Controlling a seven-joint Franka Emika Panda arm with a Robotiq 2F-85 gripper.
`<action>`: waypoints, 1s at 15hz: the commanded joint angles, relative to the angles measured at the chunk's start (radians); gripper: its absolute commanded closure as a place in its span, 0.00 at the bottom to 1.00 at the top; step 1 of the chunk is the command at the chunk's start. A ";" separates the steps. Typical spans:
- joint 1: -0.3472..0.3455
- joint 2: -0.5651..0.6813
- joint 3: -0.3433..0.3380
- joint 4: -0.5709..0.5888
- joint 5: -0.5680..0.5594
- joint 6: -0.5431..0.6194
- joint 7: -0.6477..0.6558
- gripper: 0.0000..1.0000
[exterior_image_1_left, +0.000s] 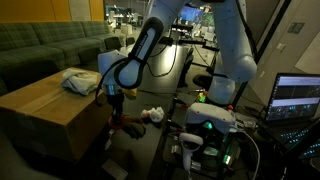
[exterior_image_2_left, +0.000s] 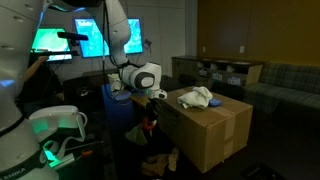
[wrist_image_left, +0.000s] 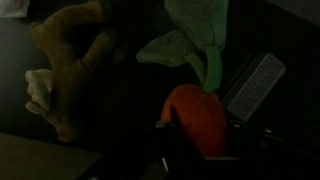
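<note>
Starting at the left of the wrist view, a brown plush toy lay on a dark surface, well off to the hand's side, with a pale patch at its lower end. Next came the plush carrot, its orange body low in the frame and right at the fingers. Its green leaves fanned out away from the hand. Just right of the carrot lay a grey block, close to the orange body. The fingers were lost in the dark, so I could not tell whether the jaws pressed on the carrot or stood slightly off it.

In an exterior view, a cardboard box sat to the left, just beside the hand, with a crumpled cloth on its top. The gripper pointed straight down next to the box's edge. The carrot showed as a reddish shape directly under the fingertips. Farther right, apart from the hand, a white object lay low down. Beyond it the robot base glowed green, and a lit laptop stood at the far right, well away from the hand.

In an exterior view from the opposite side, the base came first. Then came the gripper, pointing down with the carrot beneath it. The box stood close beside the hand, with the cloth on top of it.
</note>
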 joint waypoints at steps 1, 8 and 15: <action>0.014 -0.001 -0.010 -0.008 0.018 0.051 0.044 0.34; 0.039 0.023 -0.011 0.016 0.026 0.048 0.129 0.00; 0.096 0.039 -0.004 -0.010 0.030 0.083 0.221 0.00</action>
